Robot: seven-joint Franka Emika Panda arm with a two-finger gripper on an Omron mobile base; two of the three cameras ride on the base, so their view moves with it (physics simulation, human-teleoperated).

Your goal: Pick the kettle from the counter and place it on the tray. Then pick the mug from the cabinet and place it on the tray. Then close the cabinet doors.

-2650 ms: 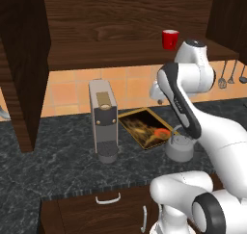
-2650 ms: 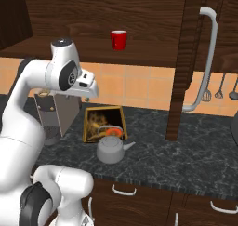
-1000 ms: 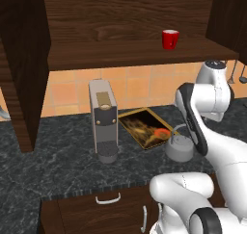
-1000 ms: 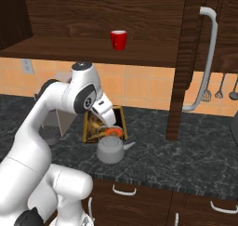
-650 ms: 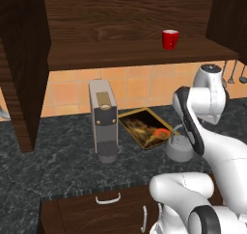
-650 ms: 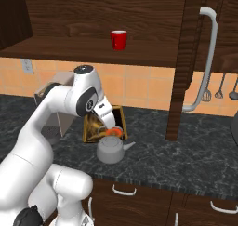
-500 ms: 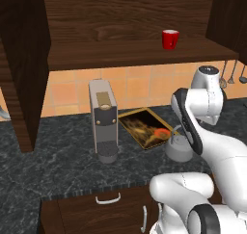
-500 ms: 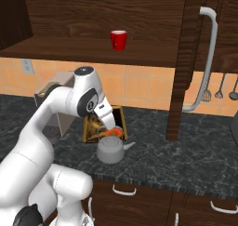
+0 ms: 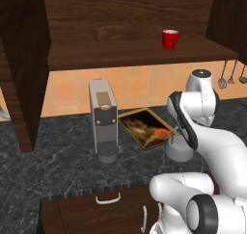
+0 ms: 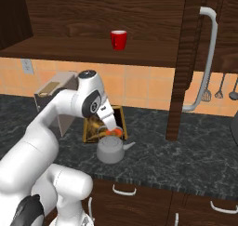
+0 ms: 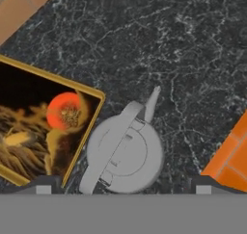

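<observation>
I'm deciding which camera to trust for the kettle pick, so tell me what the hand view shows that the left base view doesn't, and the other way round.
Hand view alone: the kettle's lid from straight above, its handle crossing the top, and its spout pointing away from the tray.

Left base view alone: the mug on the cabinet shelf, the coffee machine, and the arm hiding part of the kettle.

Both: the kettle standing on the counter, just beside the tray, not on it.

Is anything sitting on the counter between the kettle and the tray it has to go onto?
Nothing visible. The kettle stands right beside the tray on bare counter, and the near part of the tray holds nothing.
</observation>
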